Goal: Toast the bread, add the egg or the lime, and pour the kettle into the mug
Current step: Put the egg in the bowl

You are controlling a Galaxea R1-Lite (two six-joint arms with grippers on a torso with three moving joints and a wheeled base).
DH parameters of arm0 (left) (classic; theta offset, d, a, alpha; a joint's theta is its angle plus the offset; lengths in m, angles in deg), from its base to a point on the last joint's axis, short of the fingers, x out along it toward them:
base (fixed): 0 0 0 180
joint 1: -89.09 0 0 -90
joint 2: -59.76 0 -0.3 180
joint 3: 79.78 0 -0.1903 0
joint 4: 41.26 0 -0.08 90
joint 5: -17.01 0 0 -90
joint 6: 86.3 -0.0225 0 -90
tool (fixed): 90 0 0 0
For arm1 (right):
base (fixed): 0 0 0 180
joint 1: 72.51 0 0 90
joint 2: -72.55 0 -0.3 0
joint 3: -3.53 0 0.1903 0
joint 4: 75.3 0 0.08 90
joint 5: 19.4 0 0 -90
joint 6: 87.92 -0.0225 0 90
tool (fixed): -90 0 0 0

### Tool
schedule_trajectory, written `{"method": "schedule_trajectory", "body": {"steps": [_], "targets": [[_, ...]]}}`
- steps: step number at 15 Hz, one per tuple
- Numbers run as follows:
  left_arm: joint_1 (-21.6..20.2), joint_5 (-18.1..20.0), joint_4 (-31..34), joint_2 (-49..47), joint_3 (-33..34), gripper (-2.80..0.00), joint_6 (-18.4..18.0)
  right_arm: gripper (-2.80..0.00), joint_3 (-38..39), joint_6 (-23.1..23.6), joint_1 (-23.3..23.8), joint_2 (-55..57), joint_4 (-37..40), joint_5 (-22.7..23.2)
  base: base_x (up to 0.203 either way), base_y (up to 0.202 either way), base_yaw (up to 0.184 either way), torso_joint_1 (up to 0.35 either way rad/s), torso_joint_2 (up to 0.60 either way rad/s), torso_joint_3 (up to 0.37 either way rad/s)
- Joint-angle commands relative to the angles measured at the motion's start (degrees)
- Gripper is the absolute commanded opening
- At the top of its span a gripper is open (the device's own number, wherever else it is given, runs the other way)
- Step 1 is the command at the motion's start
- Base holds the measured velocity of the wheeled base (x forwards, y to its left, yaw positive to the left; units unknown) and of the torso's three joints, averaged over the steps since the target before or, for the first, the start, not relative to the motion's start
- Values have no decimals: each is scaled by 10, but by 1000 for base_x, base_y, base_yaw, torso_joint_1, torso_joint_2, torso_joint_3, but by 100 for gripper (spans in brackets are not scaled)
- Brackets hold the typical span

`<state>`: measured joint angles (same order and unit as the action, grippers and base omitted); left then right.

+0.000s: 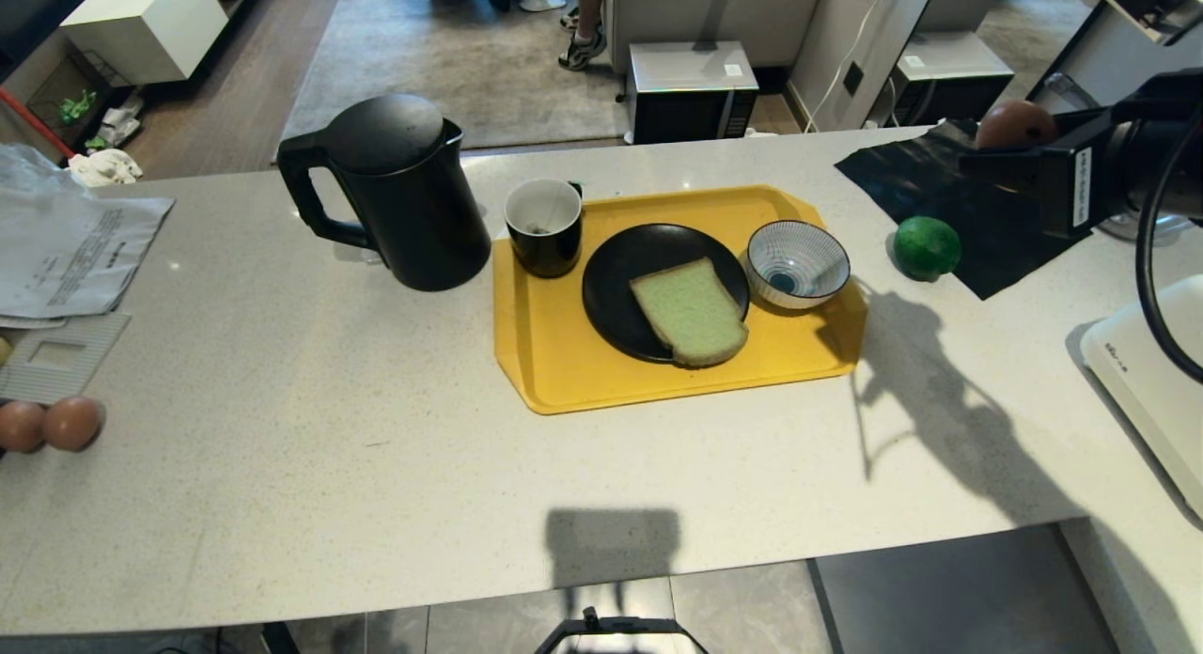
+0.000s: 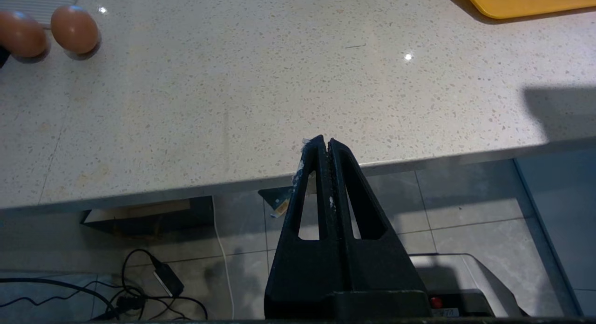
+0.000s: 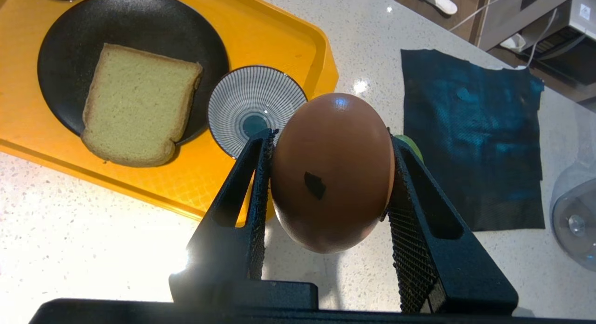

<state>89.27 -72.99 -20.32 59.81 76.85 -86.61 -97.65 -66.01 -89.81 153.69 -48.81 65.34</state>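
The right gripper (image 3: 331,142) clamps the egg (image 3: 332,172) between its two black ribbed fingers (image 3: 253,184), one pressed to each side of the shell, whose dark speck faces the wrist camera. In the head view this gripper (image 1: 1006,137) hangs in the air at the far right, above the black cloth (image 1: 949,198) spread on the speckled white counter (image 1: 329,447).

Just beside the cloth's near edge lies the lime (image 1: 927,248), on the counter and apart from the yellow tray (image 1: 564,372). On the tray, nearest the lime, stands the blue-striped bowl (image 1: 798,263). Next to it is a black plate (image 1: 611,288) carrying the bread (image 1: 691,311), which lies flat with one corner over the plate's rim. At the tray's far left corner sits the mug (image 1: 543,226), upright. The kettle (image 1: 399,194) stands on the counter just left of the tray, handle turned away from the mug.

Two plain brown eggs (image 1: 47,425) rest together near the counter's left edge, beside some papers (image 1: 75,250).

The left gripper (image 2: 324,145) is parked at the counter's near edge with its fingers pressed together, holding nothing.
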Motion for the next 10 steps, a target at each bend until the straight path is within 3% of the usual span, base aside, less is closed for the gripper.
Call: {"method": "schedule_trajectory", "body": {"steps": [1, 6, 10], "targets": [[0, 0, 0, 1, 10, -280, 0, -280, 3, 2, -1, -1, 0, -1, 0, 0, 0, 0, 0, 0], [0, 0, 0, 1, 10, -280, 0, -280, 23, 3, -1, -8, -1, -1, 14, 0, 1, 0, 1, 0], [0, 1, 0, 1, 10, -280, 0, -280, 25, 3, -1, -8, -1, 0, 184, 0, 0, 7, 5, 5]]}}
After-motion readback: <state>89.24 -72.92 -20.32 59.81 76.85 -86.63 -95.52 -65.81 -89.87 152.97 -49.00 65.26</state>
